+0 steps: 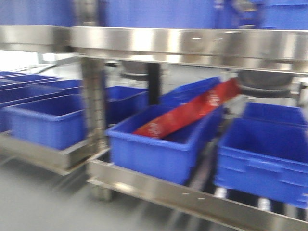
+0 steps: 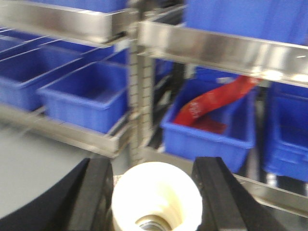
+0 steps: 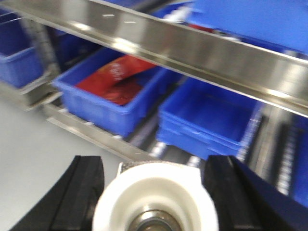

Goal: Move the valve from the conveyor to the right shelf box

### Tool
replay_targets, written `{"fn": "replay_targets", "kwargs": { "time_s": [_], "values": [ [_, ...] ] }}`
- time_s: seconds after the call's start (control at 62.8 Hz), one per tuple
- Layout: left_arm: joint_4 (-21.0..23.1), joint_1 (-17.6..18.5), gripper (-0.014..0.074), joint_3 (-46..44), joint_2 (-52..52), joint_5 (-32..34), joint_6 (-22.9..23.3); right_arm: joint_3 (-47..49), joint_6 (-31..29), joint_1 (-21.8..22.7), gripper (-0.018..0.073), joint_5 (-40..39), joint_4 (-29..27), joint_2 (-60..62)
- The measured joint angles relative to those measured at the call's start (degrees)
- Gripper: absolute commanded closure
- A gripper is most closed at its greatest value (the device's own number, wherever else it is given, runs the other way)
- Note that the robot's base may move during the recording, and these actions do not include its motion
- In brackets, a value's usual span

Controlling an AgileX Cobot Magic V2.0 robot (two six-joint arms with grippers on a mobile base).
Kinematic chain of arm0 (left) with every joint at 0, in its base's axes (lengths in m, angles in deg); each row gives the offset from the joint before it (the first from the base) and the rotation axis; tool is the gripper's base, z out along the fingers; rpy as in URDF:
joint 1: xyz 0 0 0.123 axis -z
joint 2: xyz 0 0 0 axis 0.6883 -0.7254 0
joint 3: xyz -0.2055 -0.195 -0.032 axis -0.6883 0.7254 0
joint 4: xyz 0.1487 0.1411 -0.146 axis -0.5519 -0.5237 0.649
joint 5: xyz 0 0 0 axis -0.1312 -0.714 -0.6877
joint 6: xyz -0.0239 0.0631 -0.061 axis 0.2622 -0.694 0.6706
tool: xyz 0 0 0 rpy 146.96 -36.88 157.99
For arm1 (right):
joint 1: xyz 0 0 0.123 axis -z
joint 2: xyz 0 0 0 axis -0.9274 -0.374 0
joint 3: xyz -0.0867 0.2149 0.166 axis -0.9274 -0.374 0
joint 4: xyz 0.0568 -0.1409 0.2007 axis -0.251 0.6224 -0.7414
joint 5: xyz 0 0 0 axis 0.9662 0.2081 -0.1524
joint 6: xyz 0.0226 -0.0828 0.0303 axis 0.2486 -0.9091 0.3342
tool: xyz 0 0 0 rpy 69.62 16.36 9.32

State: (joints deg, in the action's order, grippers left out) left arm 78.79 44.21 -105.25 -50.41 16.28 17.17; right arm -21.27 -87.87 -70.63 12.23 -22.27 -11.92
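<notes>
Valve [image 2: 156, 197] in left tool [image 2: 154, 166], right tool [image 3: 154, 163] likewise; blue boxes [image 1: 159, 144], steel shelves [image 1: 192, 43].

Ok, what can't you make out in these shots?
Left wrist: white valve in the left hand, lower body cut off by the bottom edge.
Right wrist: second valve in the right hand, likewise.
Red bag: lettering blurred in every view.
Conveyor: partly hidden by the boxes.

- fingers [image 2: 94, 192] of the left gripper [image 2: 156, 190] were black; the valve [image 2: 161, 204] between them cream-white;
- boxes [image 2: 91, 98] beyond were blue; shelf rails [image 2: 216, 48] silver;
- bag [image 2: 211, 103] ahead was red, white-lettered; floor [image 2: 29, 159] grey.
</notes>
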Motion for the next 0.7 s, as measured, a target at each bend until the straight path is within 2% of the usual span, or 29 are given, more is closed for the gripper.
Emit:
{"fn": "replay_targets", "kwargs": {
  "time_s": [0.701],
  "values": [
    [0.04,0.0,0.0708,0.0,0.0,0.07,0.0,0.0,0.0,0.0,0.0722,0.0,0.11,0.0]
  ]
}}
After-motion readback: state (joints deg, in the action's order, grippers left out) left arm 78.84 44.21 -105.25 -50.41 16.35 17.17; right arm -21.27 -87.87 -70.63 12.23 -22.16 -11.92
